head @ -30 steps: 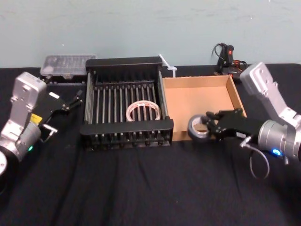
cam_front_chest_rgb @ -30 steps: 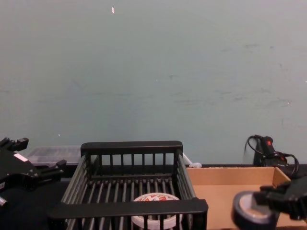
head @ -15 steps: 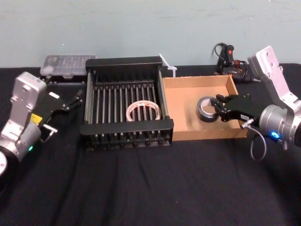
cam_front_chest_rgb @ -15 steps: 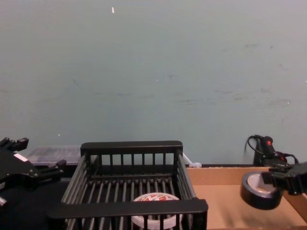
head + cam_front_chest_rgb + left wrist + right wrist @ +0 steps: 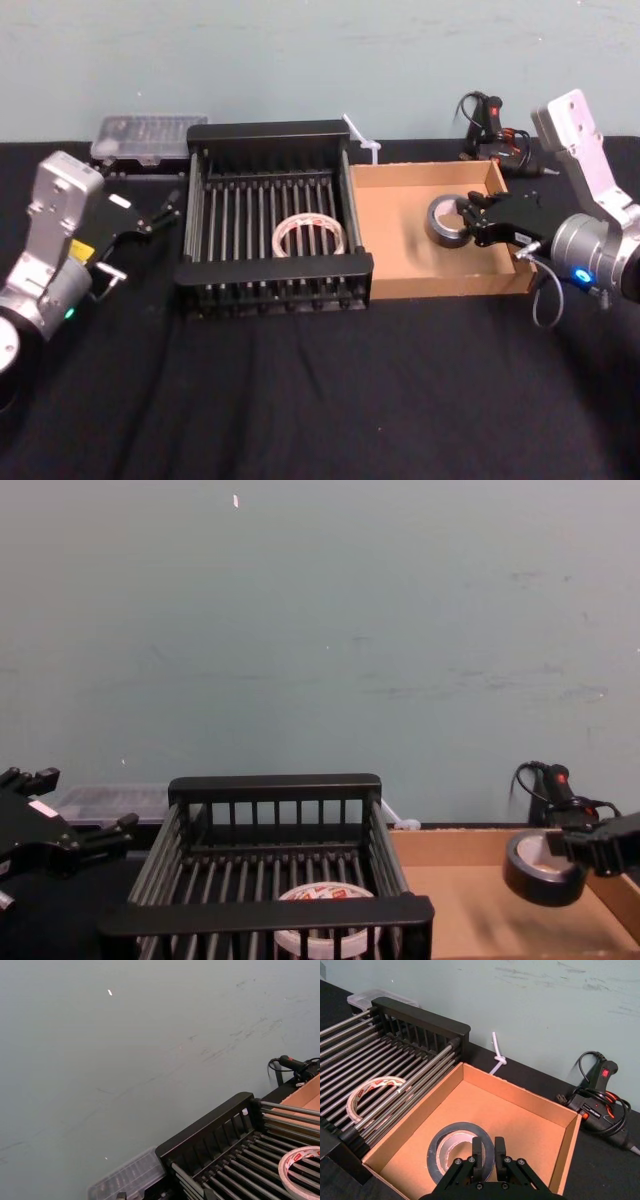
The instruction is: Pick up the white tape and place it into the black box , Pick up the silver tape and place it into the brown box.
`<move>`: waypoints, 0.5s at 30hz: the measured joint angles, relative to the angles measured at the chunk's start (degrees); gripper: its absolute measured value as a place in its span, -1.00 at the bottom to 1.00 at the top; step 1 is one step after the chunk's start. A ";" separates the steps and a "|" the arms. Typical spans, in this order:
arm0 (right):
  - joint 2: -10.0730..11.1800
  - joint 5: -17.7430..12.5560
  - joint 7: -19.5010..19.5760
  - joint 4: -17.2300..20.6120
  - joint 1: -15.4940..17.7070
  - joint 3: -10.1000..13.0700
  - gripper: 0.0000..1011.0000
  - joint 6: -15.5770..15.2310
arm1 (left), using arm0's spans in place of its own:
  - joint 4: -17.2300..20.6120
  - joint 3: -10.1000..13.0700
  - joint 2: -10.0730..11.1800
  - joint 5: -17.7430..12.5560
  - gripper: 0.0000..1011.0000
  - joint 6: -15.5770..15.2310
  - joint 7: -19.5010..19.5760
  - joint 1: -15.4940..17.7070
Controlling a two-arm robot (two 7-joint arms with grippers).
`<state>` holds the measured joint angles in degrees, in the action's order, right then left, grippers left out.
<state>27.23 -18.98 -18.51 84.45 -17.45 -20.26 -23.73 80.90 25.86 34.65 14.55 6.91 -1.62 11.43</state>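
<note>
The silver tape (image 5: pixel 445 221) hangs over the right half of the brown box (image 5: pixel 400 283), held on edge above its floor. My right gripper (image 5: pixel 468 222) is shut on the roll's rim; the right wrist view has its fingers (image 5: pixel 477 1152) pinching the silver tape (image 5: pixel 456 1149) over the brown box (image 5: pixel 517 1094). From the chest the silver tape (image 5: pixel 540 871) sits higher than the box walls. The white tape (image 5: pixel 309 237) lies flat inside the black box (image 5: pixel 272 271). My left gripper (image 5: pixel 160 212) stays open, left of the black box.
A clear plastic case (image 5: pixel 148 133) sits behind the black box at the left. A glue gun with a coiled cable (image 5: pixel 488 128) lies behind the brown box. A white plastic piece (image 5: pixel 358 138) rests between the boxes at the back. Black cloth (image 5: pixel 320 400) covers the table.
My right gripper carried the silver tape from the brown box's front edge back over the box. The left arm and the white tape have not moved.
</note>
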 joint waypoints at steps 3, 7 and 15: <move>0.05 0.00 -0.01 0.05 0.00 -0.01 -0.69 0.00 | 0.00 0.00 0.00 0.00 0.98 0.00 0.00 0.00; 0.10 -0.03 -0.03 0.12 0.00 -0.07 -0.69 0.00 | 0.00 0.00 0.00 0.00 0.98 0.00 0.00 0.00; 0.20 -0.13 -0.06 0.27 0.01 -0.17 -0.69 0.00 | 0.00 0.00 0.00 0.00 0.98 0.00 0.00 0.00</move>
<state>27.43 -19.11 -18.57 84.72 -17.44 -20.43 -23.72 80.90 25.86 34.65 14.55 6.91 -1.62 11.43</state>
